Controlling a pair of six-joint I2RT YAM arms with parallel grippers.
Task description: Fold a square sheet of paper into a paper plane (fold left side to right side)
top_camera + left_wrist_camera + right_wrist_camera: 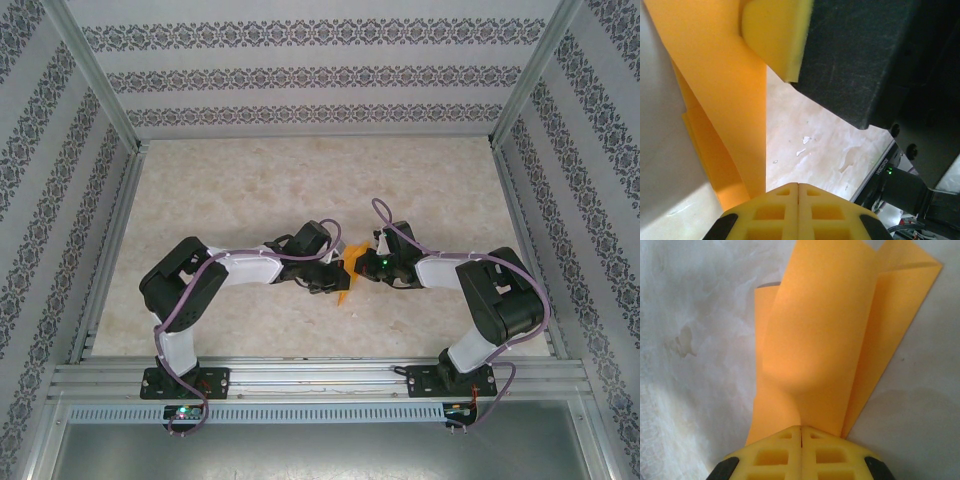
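While the right gripper (801, 432) pinches the paper (820, 340) and the left gripper (798, 192) sits closed beside it, match edges before creasing.

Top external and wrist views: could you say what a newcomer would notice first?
The bright orange sheet of paper stands out at the table's middle, between the left gripper and the right gripper. In the right wrist view it rises creased from shut fingers; the left gripper's fingers are shut too, paper alongside.
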